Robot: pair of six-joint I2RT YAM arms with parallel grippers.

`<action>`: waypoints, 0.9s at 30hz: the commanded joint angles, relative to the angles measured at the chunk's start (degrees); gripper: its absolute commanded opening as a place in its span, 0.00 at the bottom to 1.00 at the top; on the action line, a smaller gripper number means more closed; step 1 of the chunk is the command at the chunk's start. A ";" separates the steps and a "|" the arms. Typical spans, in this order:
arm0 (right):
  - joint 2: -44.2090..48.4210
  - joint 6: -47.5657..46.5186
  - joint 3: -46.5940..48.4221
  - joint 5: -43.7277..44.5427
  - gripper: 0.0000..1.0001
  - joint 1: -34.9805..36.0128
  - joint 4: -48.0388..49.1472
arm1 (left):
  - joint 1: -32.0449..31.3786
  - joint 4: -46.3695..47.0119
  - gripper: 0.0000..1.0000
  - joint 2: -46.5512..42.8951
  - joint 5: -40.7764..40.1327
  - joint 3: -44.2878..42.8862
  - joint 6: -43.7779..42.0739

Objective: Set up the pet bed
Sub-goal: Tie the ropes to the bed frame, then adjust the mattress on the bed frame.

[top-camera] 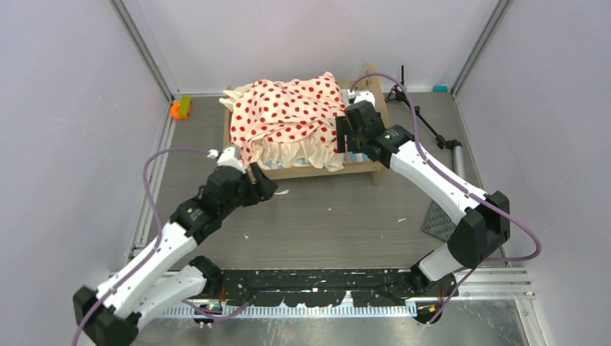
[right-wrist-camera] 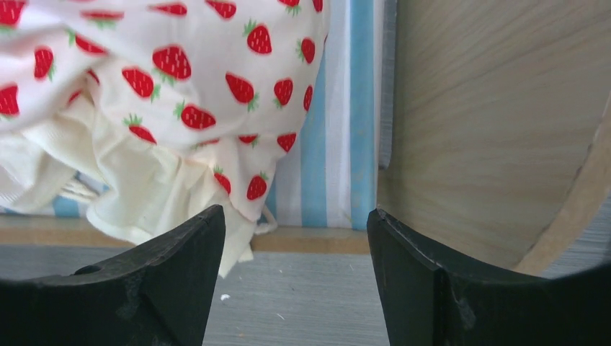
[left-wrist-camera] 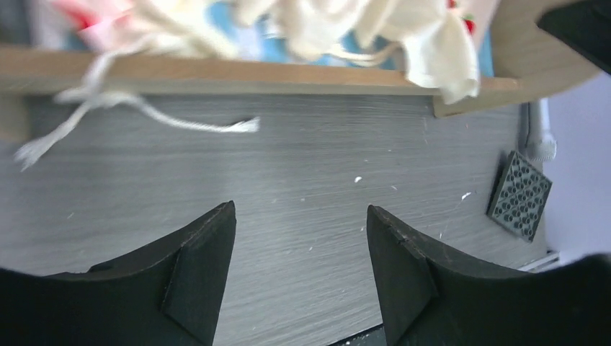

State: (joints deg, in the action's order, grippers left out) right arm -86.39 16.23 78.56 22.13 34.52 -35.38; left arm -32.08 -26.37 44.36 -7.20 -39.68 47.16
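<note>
- Across the far middle of the grey wood-grain table (top-camera: pixel 331 216) stands the light-wood pet bed (top-camera: pixel 317 171), end boards rounded.
- Cream strawberry-print bedding (top-camera: pixel 288 115), ruffled, lies heaped on its blue-white striped mattress (right-wrist-camera: pixel 339 108).
- Both claws gape wide, empty: left gripper (left-wrist-camera: pixel 301 209), right gripper (right-wrist-camera: pixel 295 213).

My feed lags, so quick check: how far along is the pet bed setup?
Done: the striped mattress lies in the wooden frame, and the bedding is on it. In hand: nothing; the left gripper and right gripper are both open and empty. Left: the bedding sits bunched, overhanging the frame's front, so it probably needs spreading flat.
</note>
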 commanded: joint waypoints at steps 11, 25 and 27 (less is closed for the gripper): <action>-8.83 1.53 7.00 -9.53 0.79 -4.10 2.82 | -8.61 20.11 0.71 32.59 -12.65 -16.88 -11.26; -8.87 2.10 8.16 -10.45 0.79 -4.64 1.95 | -8.56 22.90 0.59 45.73 3.20 -27.32 -22.42; -9.04 1.93 8.29 -10.42 0.79 -4.66 1.72 | -8.53 22.74 0.59 47.57 8.99 -28.12 -25.28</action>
State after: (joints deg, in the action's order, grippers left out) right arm -96.47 17.56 84.33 11.84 30.17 -34.37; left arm -40.75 -6.59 88.64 -9.32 -65.19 28.86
